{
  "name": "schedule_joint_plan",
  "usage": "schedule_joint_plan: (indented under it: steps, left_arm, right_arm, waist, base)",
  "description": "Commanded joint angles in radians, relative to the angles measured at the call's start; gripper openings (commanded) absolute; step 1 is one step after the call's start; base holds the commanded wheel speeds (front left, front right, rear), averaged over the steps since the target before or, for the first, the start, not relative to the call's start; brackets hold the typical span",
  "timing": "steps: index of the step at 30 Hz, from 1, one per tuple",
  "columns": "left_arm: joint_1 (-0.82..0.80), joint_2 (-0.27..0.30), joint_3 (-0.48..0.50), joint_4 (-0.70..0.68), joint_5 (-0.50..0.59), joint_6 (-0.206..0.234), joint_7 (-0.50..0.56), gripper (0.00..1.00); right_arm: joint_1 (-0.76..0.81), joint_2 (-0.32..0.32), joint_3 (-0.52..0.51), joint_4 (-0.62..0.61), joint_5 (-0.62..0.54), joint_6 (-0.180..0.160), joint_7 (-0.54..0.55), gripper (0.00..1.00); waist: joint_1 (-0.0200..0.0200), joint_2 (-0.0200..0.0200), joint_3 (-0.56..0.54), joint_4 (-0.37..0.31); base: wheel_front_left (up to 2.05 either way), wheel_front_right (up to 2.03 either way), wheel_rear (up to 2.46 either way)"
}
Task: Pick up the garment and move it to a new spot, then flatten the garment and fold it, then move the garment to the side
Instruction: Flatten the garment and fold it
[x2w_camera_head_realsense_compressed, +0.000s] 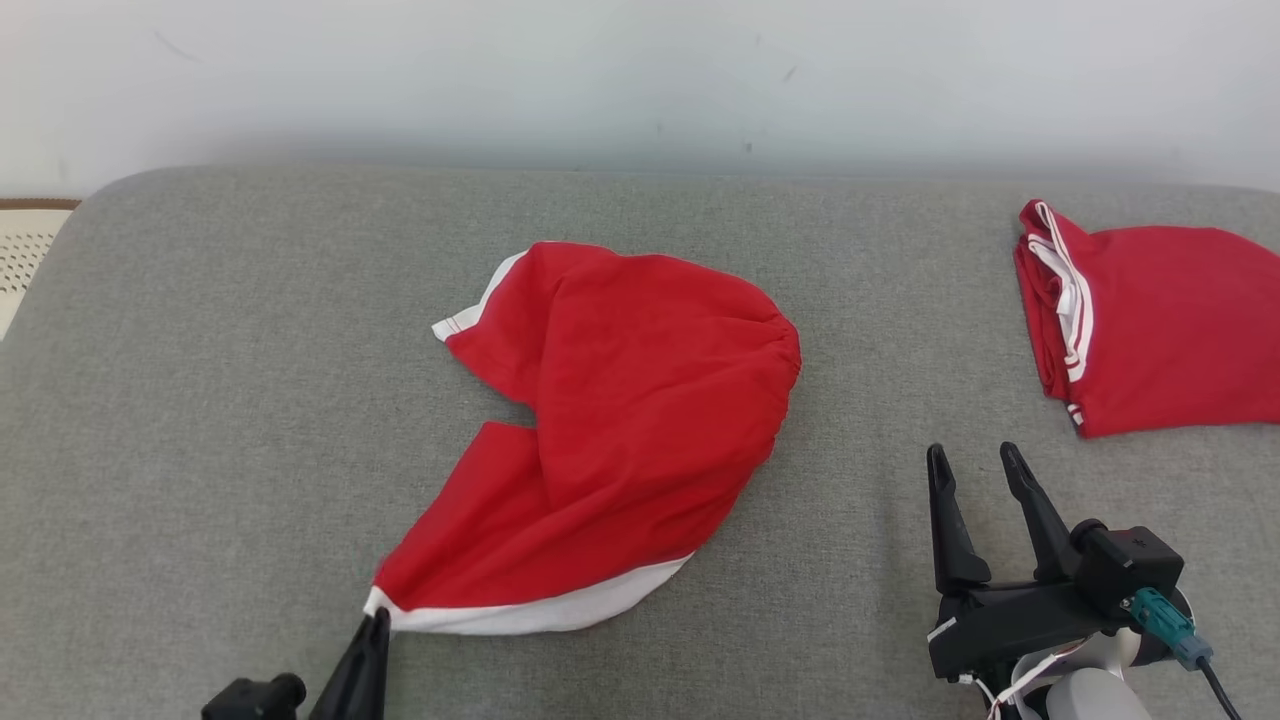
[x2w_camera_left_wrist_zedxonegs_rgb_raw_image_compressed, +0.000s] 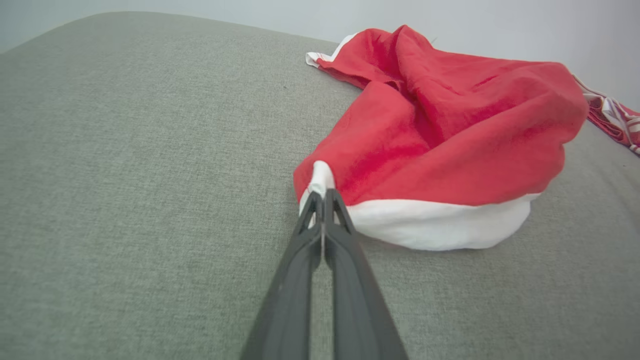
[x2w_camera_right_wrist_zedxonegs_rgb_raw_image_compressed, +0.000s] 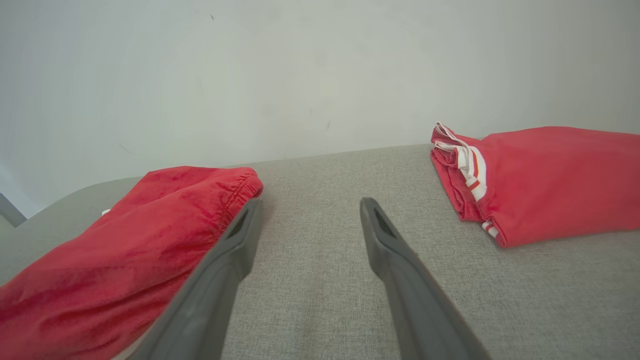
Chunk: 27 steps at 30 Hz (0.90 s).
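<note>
The garment (x2w_camera_head_realsense_compressed: 620, 420) is a pair of red shorts with white hems, lying crumpled in the middle of the grey cushion (x2w_camera_head_realsense_compressed: 200, 400). My left gripper (x2w_camera_head_realsense_compressed: 375, 622) is shut on the white hem at the garment's near left corner; the left wrist view shows the garment (x2w_camera_left_wrist_zedxonegs_rgb_raw_image_compressed: 450, 135) and the fingertips of my left gripper (x2w_camera_left_wrist_zedxonegs_rgb_raw_image_compressed: 322, 197) pinching a tuft of that hem. My right gripper (x2w_camera_head_realsense_compressed: 970, 460) stands open over bare cushion to the right of the garment, holding nothing. In the right wrist view the garment (x2w_camera_right_wrist_zedxonegs_rgb_raw_image_compressed: 125, 260) lies left of my right gripper (x2w_camera_right_wrist_zedxonegs_rgb_raw_image_compressed: 310, 215).
A second red garment (x2w_camera_head_realsense_compressed: 1160, 330) with white stripes lies folded at the cushion's far right, also seen as the folded garment (x2w_camera_right_wrist_zedxonegs_rgb_raw_image_compressed: 540, 180). A pale wall (x2w_camera_head_realsense_compressed: 640, 80) runs behind the cushion. A beige mat (x2w_camera_head_realsense_compressed: 25, 250) shows past the left edge.
</note>
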Motion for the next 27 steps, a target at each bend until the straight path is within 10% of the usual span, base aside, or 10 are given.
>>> schedule_joint_plan:
  steps: [1,27]
  left_arm:
    - [0.013,-0.008,0.021,-0.005,0.026,-0.006,-0.005,1.00]
    - [0.127,-0.185,0.448,-0.143,0.332,-0.129,-0.005,1.00]
  right_arm:
    - [-0.003,-0.007,0.000,0.002,0.000,-0.001,-0.002,1.00]
    - [-0.029,-0.030,0.036,0.078,0.071,-0.001,0.014,1.00]
  waist:
    - [-0.0001,0.0000,0.000,0.004]
    - [-0.0001,0.0000,-0.026,0.027]
  base:
    - [0.00,0.00,0.00]
    - [0.00,0.00,0.00]
